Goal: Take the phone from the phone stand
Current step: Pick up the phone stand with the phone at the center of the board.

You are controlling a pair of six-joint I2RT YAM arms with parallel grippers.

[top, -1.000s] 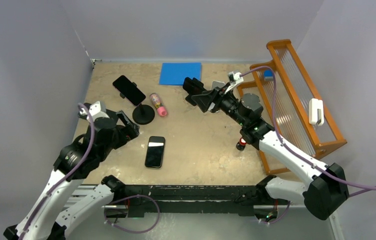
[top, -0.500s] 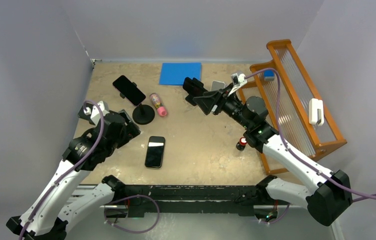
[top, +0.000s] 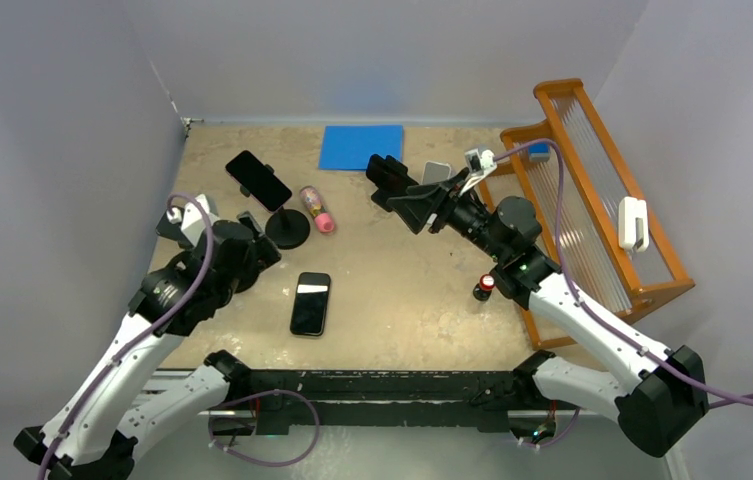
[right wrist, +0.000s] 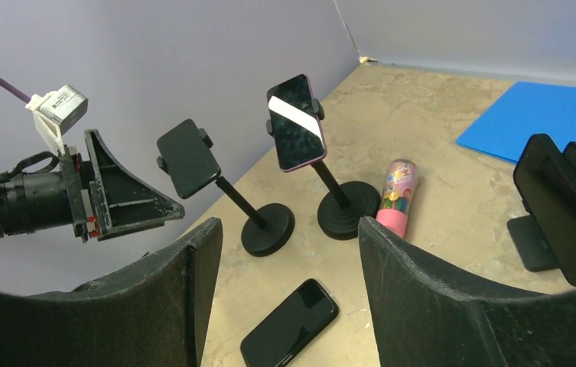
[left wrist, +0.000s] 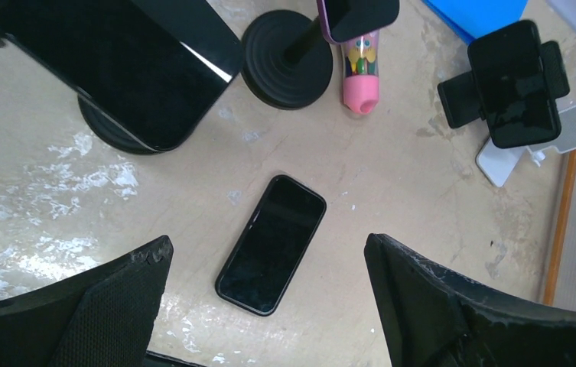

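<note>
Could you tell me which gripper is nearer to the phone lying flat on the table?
Left. The left gripper hovers just beyond and left of the flat phone; the right gripper is farther off, beyond and right of it.

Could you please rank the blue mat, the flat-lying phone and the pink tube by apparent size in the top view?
1. blue mat, clearly largest
2. flat-lying phone
3. pink tube, smallest
No two look alike in size.

The top external camera looks steeply down over the whole bench [top: 402, 285] from behind the arm bases. The left wrist camera faces almost straight down, closer in. The right wrist camera looks obliquely across toward the left wall. All three share the stand-mounted phone [top: 260, 180].
</note>
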